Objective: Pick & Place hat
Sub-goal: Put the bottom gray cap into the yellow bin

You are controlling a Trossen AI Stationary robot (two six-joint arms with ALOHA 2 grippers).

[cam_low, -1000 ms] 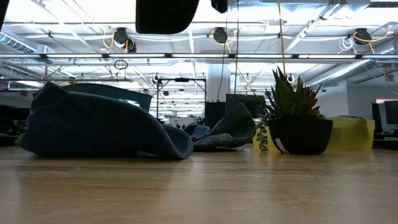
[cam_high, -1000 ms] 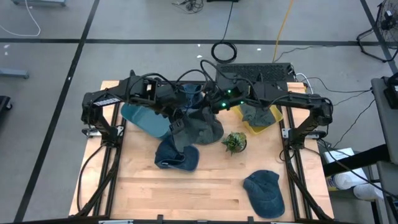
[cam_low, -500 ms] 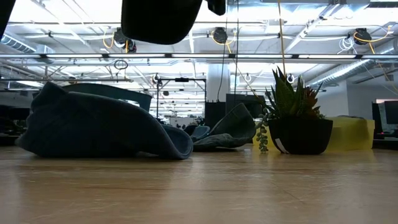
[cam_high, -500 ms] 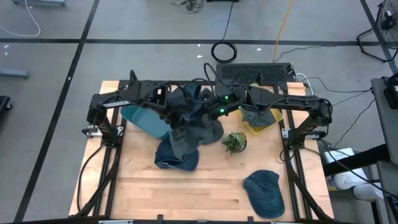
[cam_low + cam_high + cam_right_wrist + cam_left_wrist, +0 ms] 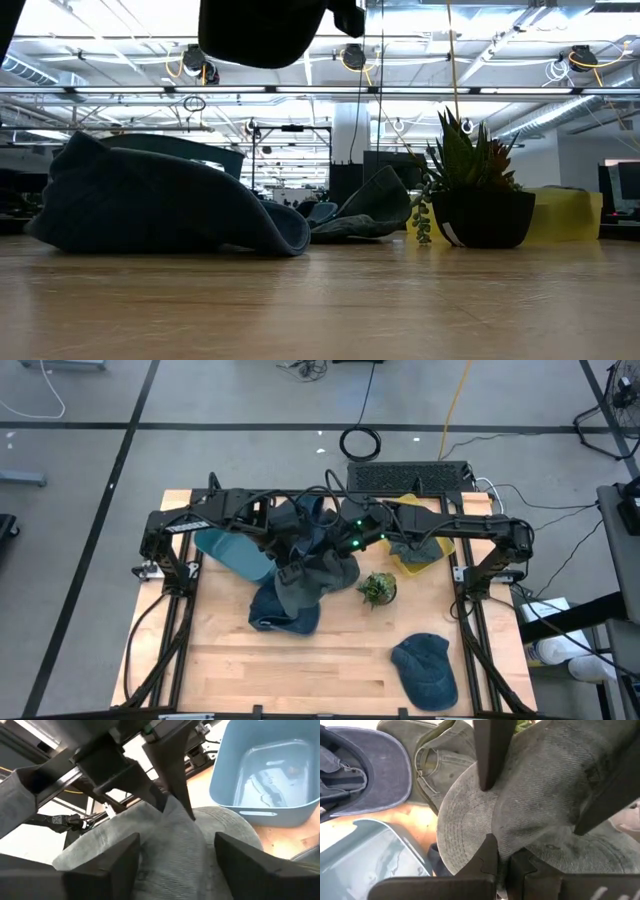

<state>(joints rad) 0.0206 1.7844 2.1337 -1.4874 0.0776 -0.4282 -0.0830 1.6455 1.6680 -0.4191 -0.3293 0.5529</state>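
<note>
Left pincer (image 5: 501, 862) clamps grey hat (image 5: 545, 810) | right pincer (image 5: 172, 850) straddles it

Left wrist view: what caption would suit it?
Left gripper pinching a grey hat above the blue bin.

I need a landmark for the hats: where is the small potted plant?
High view: the potted plant stands right of centre, beside the grey hat.

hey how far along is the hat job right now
Done: the grey cloth hat is lifted off the wooden table. In hand: the left gripper pinches it, the right gripper straddles it, jaws open. Left: placing it; the light blue plastic bin is empty.
</note>
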